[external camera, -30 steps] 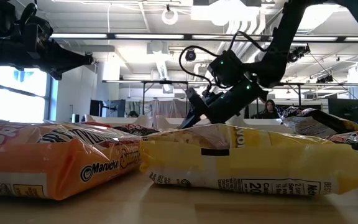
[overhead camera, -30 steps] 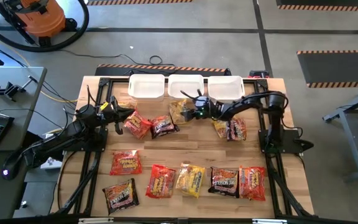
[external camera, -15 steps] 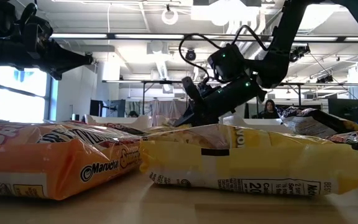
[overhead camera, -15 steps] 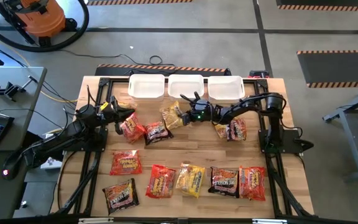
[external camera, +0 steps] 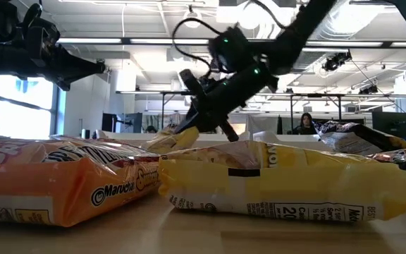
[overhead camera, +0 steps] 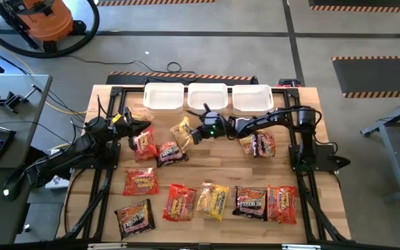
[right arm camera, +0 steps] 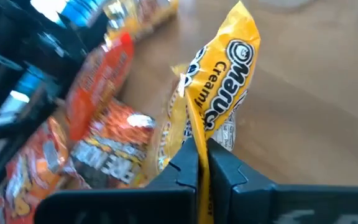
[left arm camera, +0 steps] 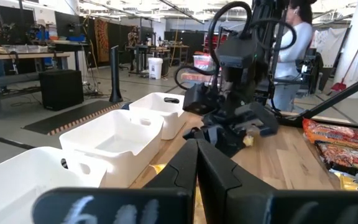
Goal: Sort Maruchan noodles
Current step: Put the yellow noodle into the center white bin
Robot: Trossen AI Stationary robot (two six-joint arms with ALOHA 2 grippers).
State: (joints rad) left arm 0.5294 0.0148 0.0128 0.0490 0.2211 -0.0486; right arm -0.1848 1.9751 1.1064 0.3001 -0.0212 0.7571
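1. Even, bright overhead light is falling across the whole high view; the wooden surface [overhead camera: 207, 170] is showing only soft, short shadows under the packets.
2. In the low view, long ceiling light strips [external camera: 154, 41] are glowing across the upper part of the frame, and a window [external camera: 16, 106] at the left edge is washing out pale.
3. The nearest yellow packet [external camera: 287, 180] and orange packet [external camera: 62, 180] are filling the lower half of that frame, slightly soft.
4. In the right wrist view, the red packets [right arm camera: 98, 124] at the left are smearing with motion blur, while the yellow packet [right arm camera: 222, 93] is staying readable.
5. In the left wrist view, the bottom foreground is blurring heavily, and the white bins [left arm camera: 114, 140] are reflecting bright light.
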